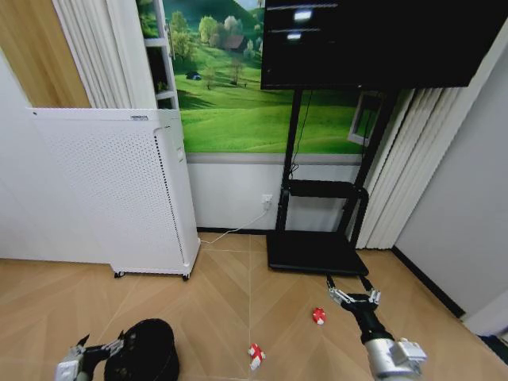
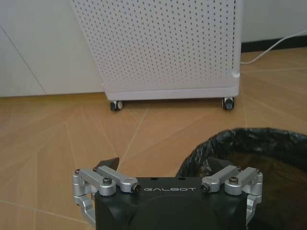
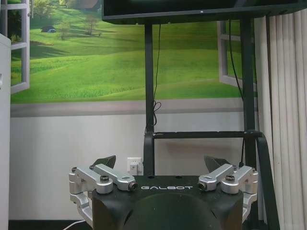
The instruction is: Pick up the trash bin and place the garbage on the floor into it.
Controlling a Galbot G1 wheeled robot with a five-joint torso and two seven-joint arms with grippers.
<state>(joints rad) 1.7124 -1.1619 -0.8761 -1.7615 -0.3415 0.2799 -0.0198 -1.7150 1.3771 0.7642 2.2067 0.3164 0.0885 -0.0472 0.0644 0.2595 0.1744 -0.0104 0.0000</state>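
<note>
Your left hand [image 1: 101, 347] is hovering low at the near left with fingers spread, one on either side of the trash bin [image 1: 144, 350] rim, while the bin is sitting on the wood floor [image 1: 222, 302]. Your right hand [image 1: 353, 299], fingers also spread, is hanging just right of a red-and-white wrapper [image 1: 318, 316], with a second scrap [image 1: 255, 355] lying nearer, between the hands. Beyond, the white perforated appliance [image 1: 119, 190] and black TV stand [image 1: 317, 250] are standing against the wall.
</note>
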